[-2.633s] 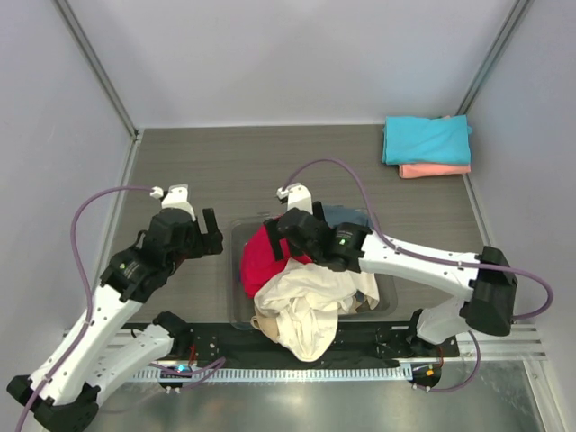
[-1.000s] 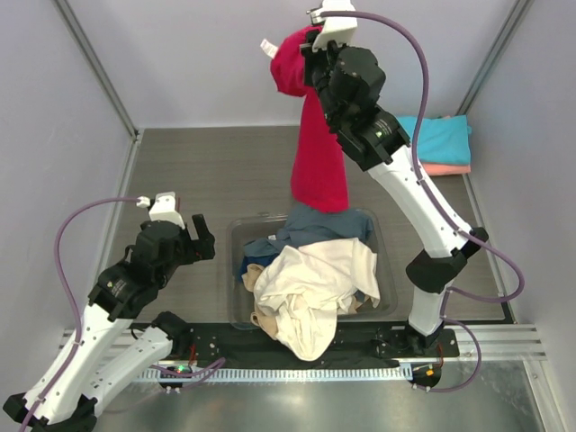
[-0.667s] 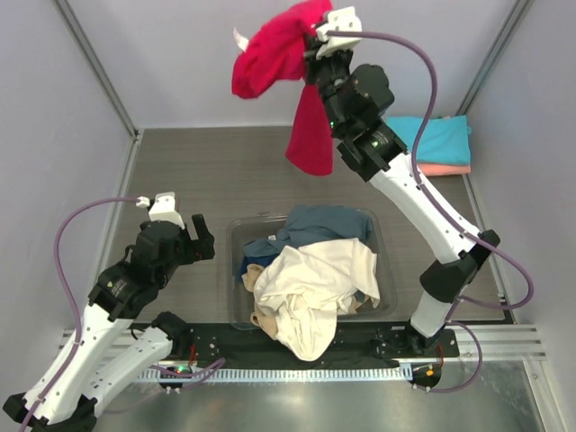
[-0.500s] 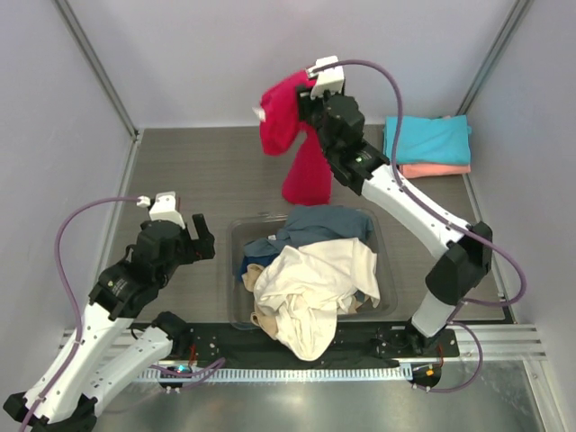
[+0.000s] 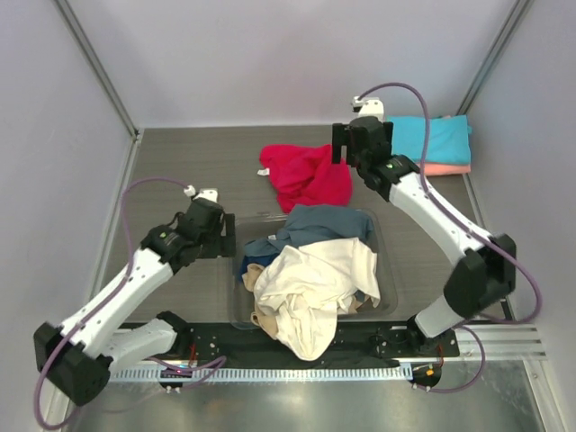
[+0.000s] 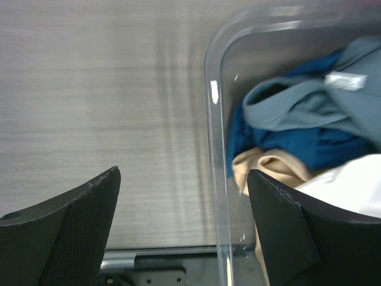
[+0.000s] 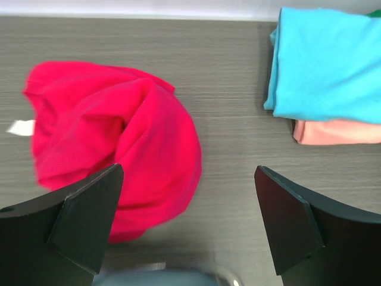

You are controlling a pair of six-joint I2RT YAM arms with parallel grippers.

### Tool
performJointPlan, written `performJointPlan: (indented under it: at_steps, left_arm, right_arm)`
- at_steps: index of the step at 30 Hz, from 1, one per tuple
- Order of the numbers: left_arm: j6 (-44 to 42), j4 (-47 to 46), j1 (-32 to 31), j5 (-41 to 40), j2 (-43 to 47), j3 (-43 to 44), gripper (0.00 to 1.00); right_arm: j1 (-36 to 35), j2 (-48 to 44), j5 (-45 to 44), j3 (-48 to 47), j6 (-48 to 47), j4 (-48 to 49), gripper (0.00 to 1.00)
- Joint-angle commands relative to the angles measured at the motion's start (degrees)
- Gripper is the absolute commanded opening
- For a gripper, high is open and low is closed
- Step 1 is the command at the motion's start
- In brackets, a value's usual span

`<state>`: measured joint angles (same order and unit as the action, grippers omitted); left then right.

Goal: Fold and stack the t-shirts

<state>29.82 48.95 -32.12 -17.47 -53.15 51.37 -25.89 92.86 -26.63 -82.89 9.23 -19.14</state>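
Crimson t-shirt (image 7: 113,137) loose beside the right end effector (image 7: 189,173) (jaws wide).

A clear plastic tub (image 6: 215,137) sits at the near middle of the dark, wood-grained tabletop (image 5: 198,162), with a rounded corner on its rim. Pale walls (image 5: 297,54) enclose the tabletop on the left, far and right sides. A black rail (image 5: 355,340) runs along its near edge.

Desk (image 5: 198,171): dark surface with wood grain.
Tub (image 5: 236,270): stands on the desk.
Red t-shirt (image 5: 310,175): crumpled heap, just behind the tub.
Salmon t-shirt (image 5: 434,169): folded, behind the tub to its right, under the turquoise t-shirt (image 5: 427,139).
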Motion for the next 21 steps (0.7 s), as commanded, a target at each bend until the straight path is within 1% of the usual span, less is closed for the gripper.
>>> performJointPlan:
  at_steps: [1,3,5,6,7,10,12,14,16,18,21]
  left_arm:
    - [1.55,0.62,0.21,3.14,-6.96,1.89,0.87]
    - [3.31,-0.34,0.21,3.50,-8.20,0.93,0.87]
    - [4.88,-2.18,0.13,4.20,-8.73,-0.22,0.87]
    - [5.50,-2.54,0.21,4.29,-8.99,-1.18,0.87]
    - [6.03,-2.80,0.13,4.47,-9.78,-1.54,0.85]
    - [7.70,-3.07,0.21,5.25,-11.71,-1.89,0.81]
    - [8.14,-3.16,0.21,6.48,-13.38,-1.98,0.80]
    - [8.58,-3.42,0.21,6.49,-14.17,-2.33,0.78]
    - [8.93,-3.68,0.21,6.05,-14.27,-2.77,0.74]
    - [9.29,-4.03,0.21,5.61,-14.70,-3.12,0.64]
    - [9.20,-3.52,0.30,4.65,-16.28,-2.25,0.12]
  right_arm:
    - [-0.48,-10.76,0.09,4.04,1.58,-0.46,0.98]
    - [-0.39,-14.45,-0.26,7.90,2.62,-3.26,0.99]
    - [-0.13,-17.78,-0.26,10.63,5.87,-5.55,0.99]
    - [-0.04,-18.93,-0.17,13.78,7.19,-7.30,0.99]
    - [-0.13,-20.16,1.22,15.55,10.16,-7.84,0.99]
    - [-0.04,-25.08,6.04,23.02,14.74,-8.11,0.99]
    - [-0.13,-27.63,8.34,27.23,16.16,-7.94,0.99]
    - [-0.13,-28.87,11.15,29.44,17.74,-7.67,0.99]
    - [-0.13,-30.19,12.21,31.91,18.36,-7.41,0.99]
    - [-0.13,-30.81,12.57,33.92,19.33,-7.41,0.99]
    - [-0.13,-32.30,13.44,36.21,20.64,-7.32,0.99]
